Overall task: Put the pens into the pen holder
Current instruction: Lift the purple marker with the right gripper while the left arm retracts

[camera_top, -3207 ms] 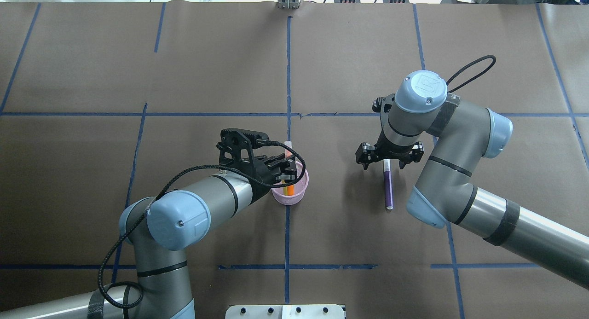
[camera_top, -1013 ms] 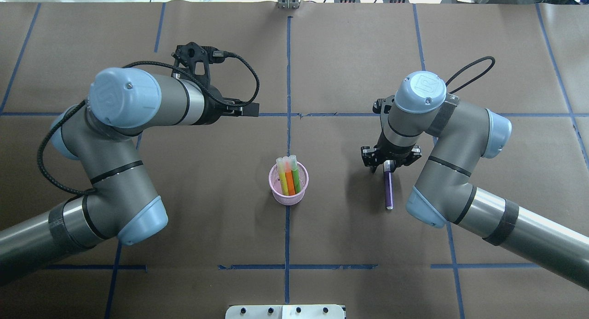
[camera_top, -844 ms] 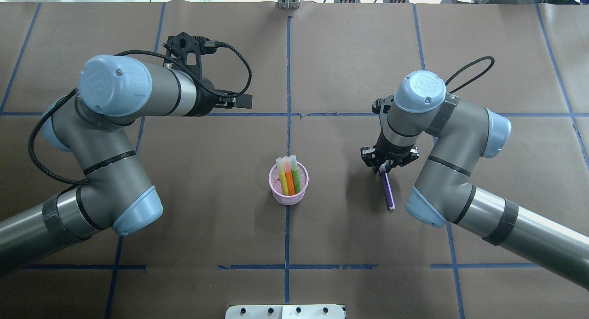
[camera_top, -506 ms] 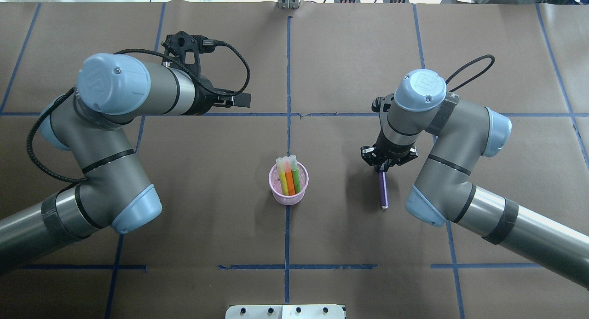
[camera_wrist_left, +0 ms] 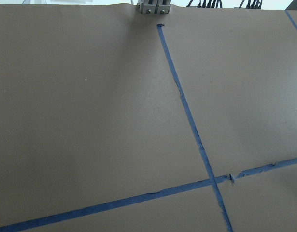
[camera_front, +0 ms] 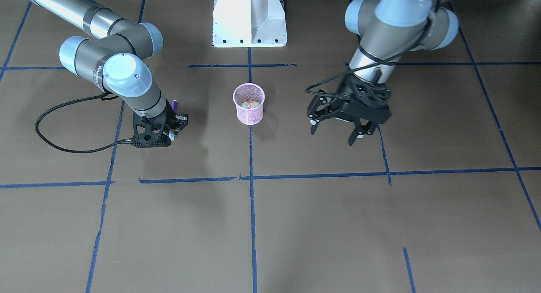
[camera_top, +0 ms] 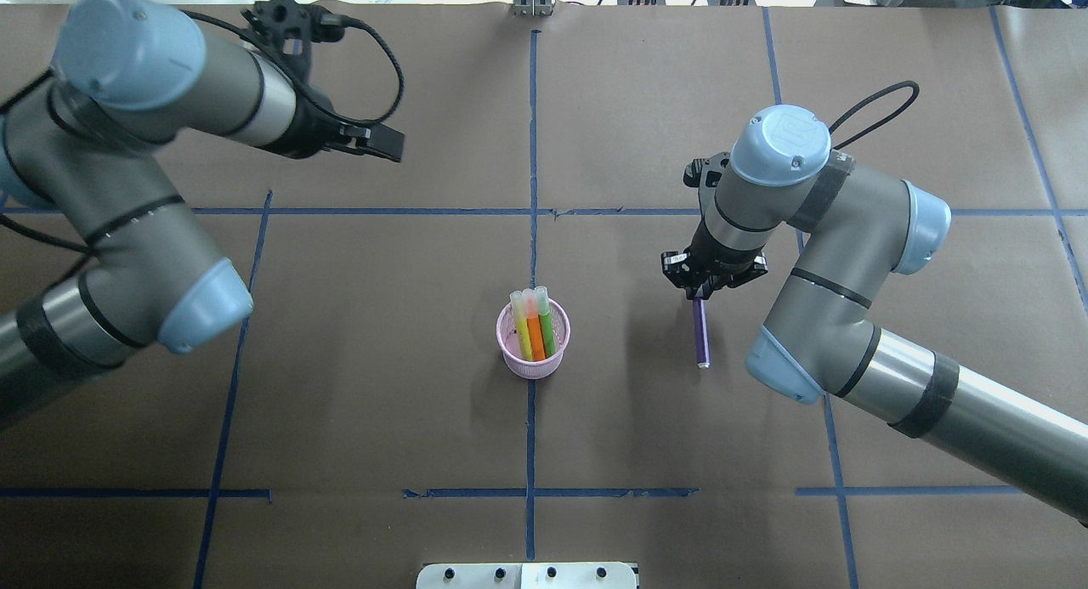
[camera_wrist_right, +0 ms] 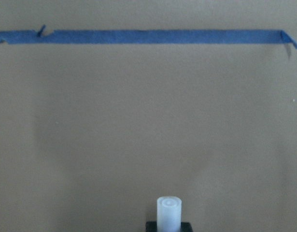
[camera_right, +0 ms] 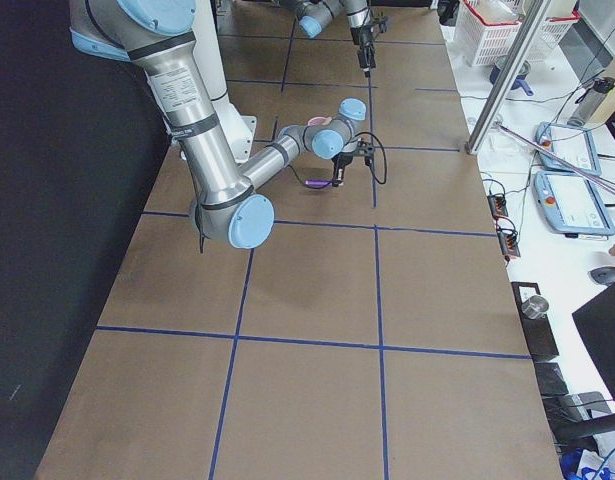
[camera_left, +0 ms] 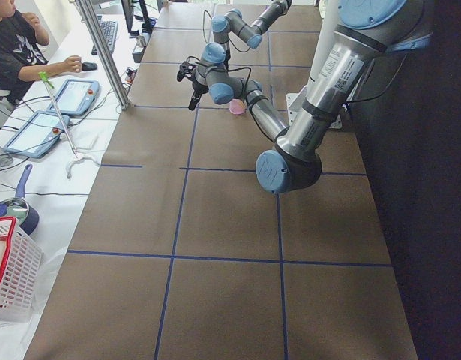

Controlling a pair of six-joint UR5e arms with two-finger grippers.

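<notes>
The pink mesh pen holder (camera_top: 533,357) stands upright at the table's middle, also seen in the front view (camera_front: 249,111). It holds a yellow-green pen (camera_top: 520,327), an orange pen (camera_top: 535,327) and a green pen (camera_top: 548,329), caps up. My right gripper (camera_top: 699,296) is shut on the pale cap end (camera_wrist_right: 168,212) of the purple pen (camera_top: 700,334), to the right of the holder; the pen's body points back toward the robot. My left gripper (camera_front: 334,134) is open and empty, far back-left of the holder, and also shows from overhead (camera_top: 384,143).
Blue tape lines (camera_top: 533,147) cross the brown paper table cover. The white robot base (camera_front: 249,18) sits at the near edge. A metal bracket (camera_top: 533,2) stands at the far edge. An operator (camera_left: 13,45) sits beyond the table with tablets.
My left arm let go of a pen at the holder and drew away to the back left. My right gripper shut on the purple pen and shifted it slightly left and back.
</notes>
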